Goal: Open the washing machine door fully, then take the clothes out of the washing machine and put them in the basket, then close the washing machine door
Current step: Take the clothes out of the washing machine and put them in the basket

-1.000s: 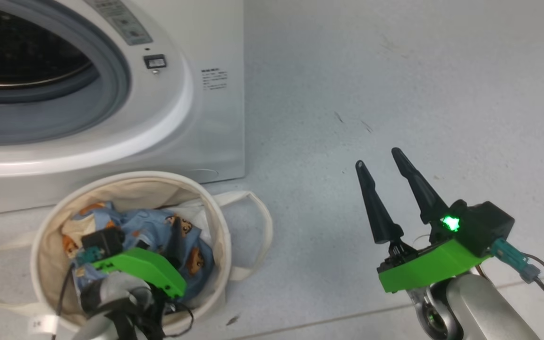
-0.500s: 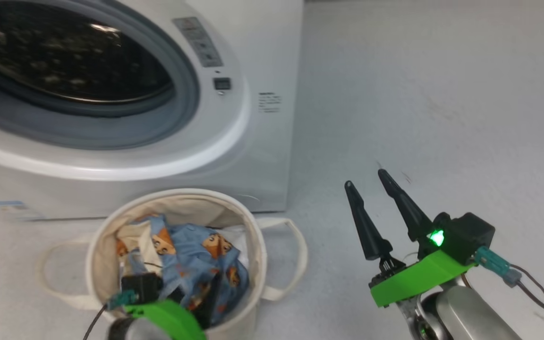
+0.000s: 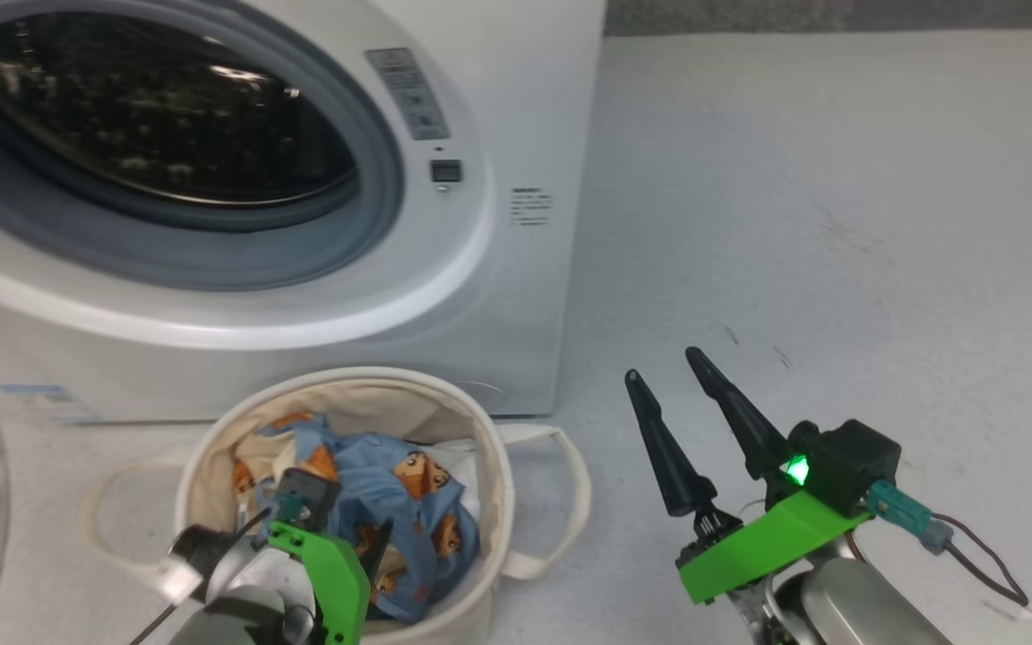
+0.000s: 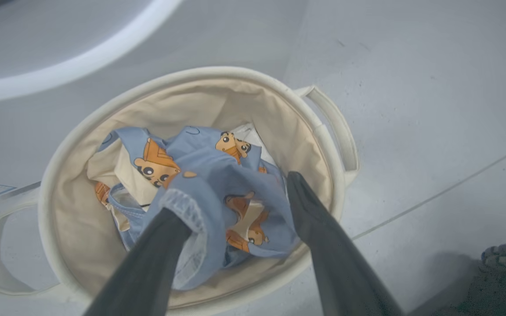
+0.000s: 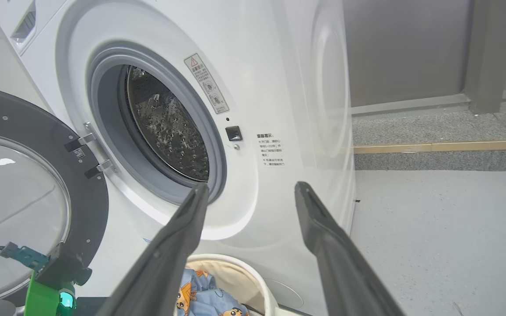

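One basket point(image 3: 355, 374) holds one crumpled heap of clothes point(image 3: 413, 502), the left gripper point(image 4: 235, 195) above it spread wide with a fold draped over one finger, the empty right gripper point(image 3: 663, 365) equally wide to the basket's right, one washing machine point(image 3: 516, 296) behind it, and its one door point(image 5: 29, 118) swung open to the basket's left.

Bear-print clothes point(image 4: 218, 175) inside the cream basket point(image 4: 178, 105)

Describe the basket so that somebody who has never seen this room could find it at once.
Find the big white washing machine with the round open drum mouth. On the grey floor just in front of it stands the basket, a round cream canvas tub with loop handles. It alone holds light blue clothes printed with orange-brown bears.
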Available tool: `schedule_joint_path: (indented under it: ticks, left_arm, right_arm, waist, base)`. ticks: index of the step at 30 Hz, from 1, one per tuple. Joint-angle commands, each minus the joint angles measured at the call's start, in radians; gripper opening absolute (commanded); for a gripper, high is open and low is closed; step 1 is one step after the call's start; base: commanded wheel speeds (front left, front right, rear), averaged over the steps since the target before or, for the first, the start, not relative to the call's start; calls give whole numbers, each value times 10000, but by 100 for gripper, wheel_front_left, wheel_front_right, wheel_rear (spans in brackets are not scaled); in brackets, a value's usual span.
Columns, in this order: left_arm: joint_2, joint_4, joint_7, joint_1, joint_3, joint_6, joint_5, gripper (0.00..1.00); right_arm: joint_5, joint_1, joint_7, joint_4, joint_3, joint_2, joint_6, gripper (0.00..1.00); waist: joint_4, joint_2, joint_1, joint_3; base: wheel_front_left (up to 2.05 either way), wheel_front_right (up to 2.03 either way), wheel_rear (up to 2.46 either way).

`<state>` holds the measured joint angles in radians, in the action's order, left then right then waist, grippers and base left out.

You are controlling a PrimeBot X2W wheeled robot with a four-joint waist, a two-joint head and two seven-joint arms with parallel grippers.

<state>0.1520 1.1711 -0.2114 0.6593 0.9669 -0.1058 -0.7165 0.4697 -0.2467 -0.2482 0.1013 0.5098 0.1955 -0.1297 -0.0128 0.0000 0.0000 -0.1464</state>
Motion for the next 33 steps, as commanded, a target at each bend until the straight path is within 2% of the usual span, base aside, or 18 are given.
schedule_joint_path:
  ticks: [1,4,6,7,11,12,14,15,16,19,23,27,29,30,33]
  left_arm:
    - [47,365,355,363,20,-2,162,100]
    - [59,971,2142,299,673,72,583,100]
    - [170,1075,2574,343,646,401,540,100]
    - [203,1093,2535,366,604,488,502,100]
    - [192,1114,1968,574,264,394,166,100]
    - [193,1044,1615,717,95,330,21,100]
    - [322,767,100,1115,-408,484,-261,100]
    - [300,786,-42,1076,-461,408,-317,100]
    - [255,874,282,963,-353,284,-300,100]
    - [231,1086,2204,673,-113,95,-387,100]
    - [187,1132,2672,594,-123,-4,-546,100]
    - [167,1132,2077,640,-193,-43,-616,100]
    - [199,990,1096,781,-267,48,-580,100]
    - [199,990,1096,781,-267,48,-580,100]
    - [203,755,-183,834,-573,184,-704,100]
  right_arm:
    - [28,-316,-113,-238,120,-73,-10,100]
    - [12,-411,-116,-158,119,-98,-10,100]
    - [14,-485,-119,-132,85,-127,-10,100]
    - [17,-511,-121,-122,49,-137,-10,100]
    - [-8,-512,-126,-65,-142,-95,-10,100]
    - [-18,-517,-127,-79,-165,-90,-10,100]
    - [-46,-566,-129,-167,-199,-124,-10,100]
    - [-55,-579,-130,-185,-197,-137,-10,100]
    - [-65,-583,-131,-173,-173,-134,-10,100]
    - [-42,-635,-132,-159,-24,-130,-10,100]
    - [-29,-608,-133,-152,-129,-96,-10,100]
    - [-32,-548,-134,-158,-177,-80,-10,100]
    - [-40,-535,-134,-188,-189,-87,-10,100]
    - [-40,-535,-134,-188,-189,-87,-10,100]
    - [-36,-498,-134,-226,-200,-114,-10,100]
  waist:
    - [-373,0,0,-210]
    - [-718,0,0,-359]
    - [-940,0,0,-436]
    - [-1029,0,0,-485]
    - [-1073,0,0,-609]
    - [-1052,0,0,-636]
    - [-1015,0,0,-682]
    - [-981,0,0,-690]
    - [-936,0,0,-678]
    - [-872,0,0,-634]
    - [-739,0,0,-604]
    - [-622,0,0,-544]
    - [-575,0,0,-513]
    - [-575,0,0,-513]
    - [-500,0,0,-465]
  base:
    - [0,0,0]
    - [0,0,0]
    - [0,0,0]
    - [0,0,0]
    - [0,0,0]
    - [0,0,0]
    - [0,0,0]
    - [0,0,0]
    - [0,0,0]
    - [0,0,0]
    - [0,0,0]
    - [0,0,0]
    - [0,0,0]
    - [0,0,0]
    - [0,0,0]
